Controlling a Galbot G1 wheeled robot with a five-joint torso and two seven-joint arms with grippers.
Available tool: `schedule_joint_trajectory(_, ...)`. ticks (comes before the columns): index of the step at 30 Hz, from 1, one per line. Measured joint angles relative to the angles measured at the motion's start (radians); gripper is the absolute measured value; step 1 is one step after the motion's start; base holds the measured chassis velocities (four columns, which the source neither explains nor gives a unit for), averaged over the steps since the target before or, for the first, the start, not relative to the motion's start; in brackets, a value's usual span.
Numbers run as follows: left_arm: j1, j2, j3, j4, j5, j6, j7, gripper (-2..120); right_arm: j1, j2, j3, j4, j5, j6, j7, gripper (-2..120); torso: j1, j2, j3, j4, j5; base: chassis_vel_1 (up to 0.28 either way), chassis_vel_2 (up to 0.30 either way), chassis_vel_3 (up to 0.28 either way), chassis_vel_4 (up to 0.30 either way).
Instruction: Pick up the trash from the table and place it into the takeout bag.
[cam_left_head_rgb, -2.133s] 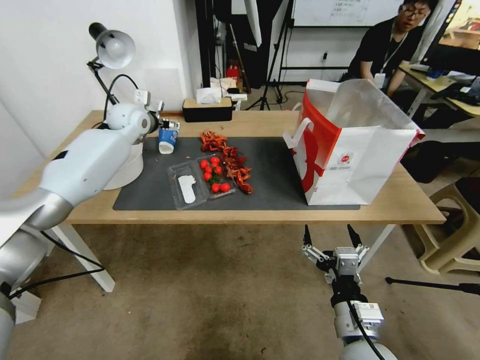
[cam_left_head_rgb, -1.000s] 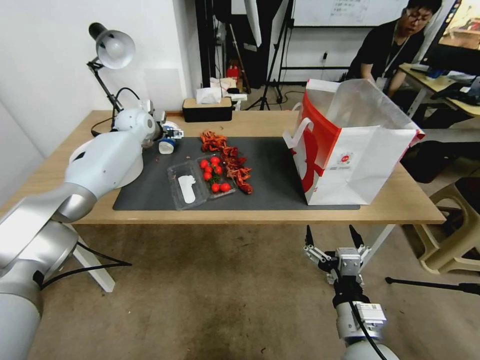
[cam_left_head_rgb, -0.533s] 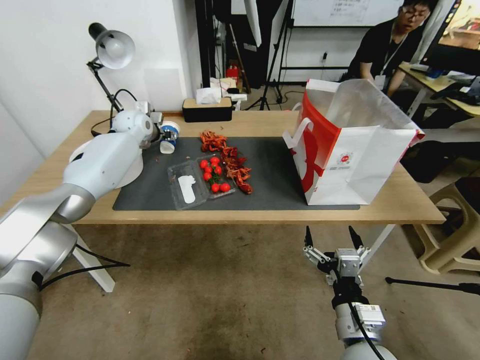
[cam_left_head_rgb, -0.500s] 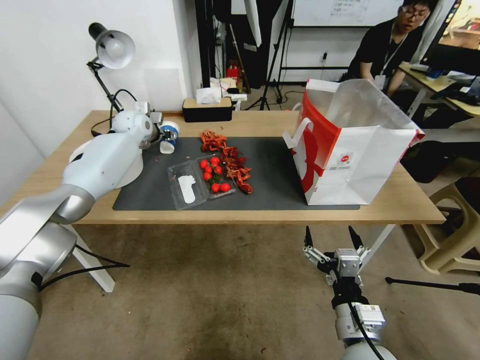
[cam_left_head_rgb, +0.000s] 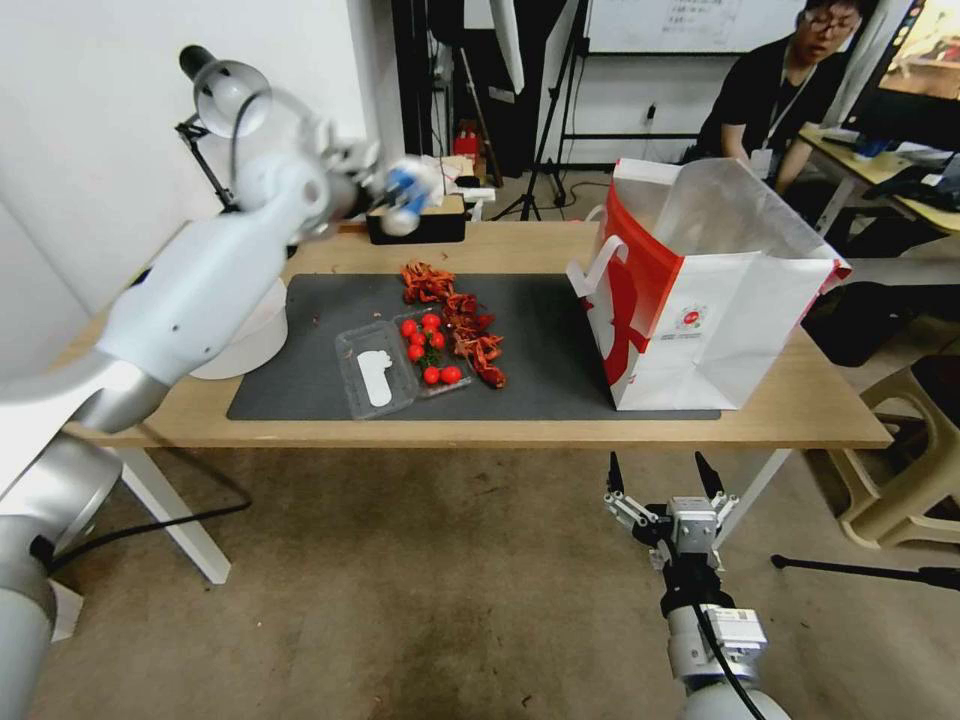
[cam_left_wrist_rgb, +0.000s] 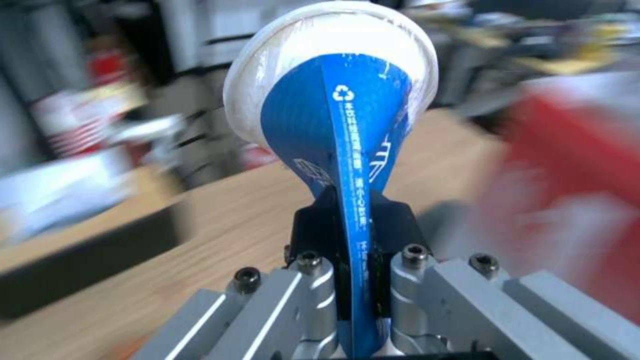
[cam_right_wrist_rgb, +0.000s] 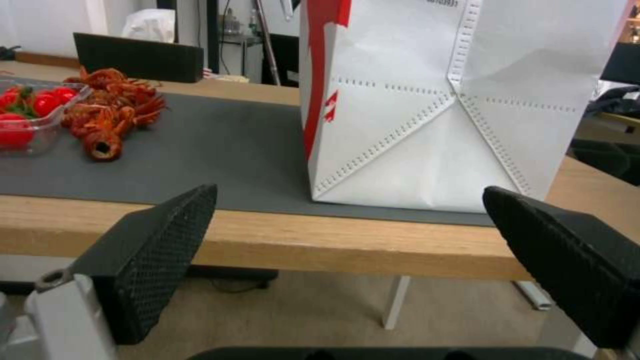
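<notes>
The left claw (cam_left_head_rgb: 385, 195) has risen from the grey mat (cam_left_head_rgb: 560, 340) and now hangs above the back edge of the bench (cam_left_head_rgb: 800, 400), pinching flat the wall of the blue-and-white paper cup (cam_left_head_rgb: 405, 190). The takeout bag (cam_left_head_rgb: 700, 300) stands as before at the mat's right end. The right claw (cam_left_head_rgb: 660, 478) stays open below the bench's front edge.

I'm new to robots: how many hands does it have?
2: left gripper raised above the table, gripping a blue-and-white paper cup; right gripper low before it, fingers open.
</notes>
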Motion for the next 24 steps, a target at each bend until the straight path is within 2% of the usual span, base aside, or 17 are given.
schedule_joint_trajectory(3, -0.054, -0.077, 0.039, -0.05, -0.045, -0.003, -0.011, 3, -0.006, 0.0, 0.009, 0.002, 0.0, 0.001, 0.0, 100, 0.0, 0.0, 0.0, -0.0004, 0.0001, 0.0, 0.0, 0.0, 0.0)
schedule_joint_trajectory(4, -0.054, -0.077, 0.039, -0.05, -0.045, -0.003, -0.011, 3, -0.006, 0.0, 0.009, 0.002, 0.0, 0.001, 0.0, 100, 0.0, 0.0, 0.0, -0.0004, 0.0001, 0.0, 0.0, 0.0, 0.0)
schedule_joint_trajectory(7, -0.11, -0.149, 0.075, -0.068, -0.088, -0.004, -0.034, 3, -0.009, 0.004, 0.01, 0.002, 0.0, 0.005, 0.0, 100, 0.0, 0.0, 0.0, -0.0003, 0.0, 0.0, 0.0, 0.0, 0.0)
schedule_joint_trajectory(17, -0.156, -0.216, 0.182, -0.095, -0.098, -0.01, -0.031, 3, -0.011, 0.005, 0.015, -0.005, 0.0, 0.016, 0.001, 100, 0.0, 0.0, 0.0, 0.0003, -0.0004, 0.0, 0.0, 0.0, 0.0)
schedule_joint_trajectory(24, -0.143, -0.258, 0.215, -0.083, -0.099, -0.01, -0.071, 3, -0.009, 0.008, 0.015, -0.007, 0.001, 0.02, 0.001, 100, 0.0, 0.0, 0.0, 0.0001, -0.0004, 0.0, 0.0, 0.0, 0.0)
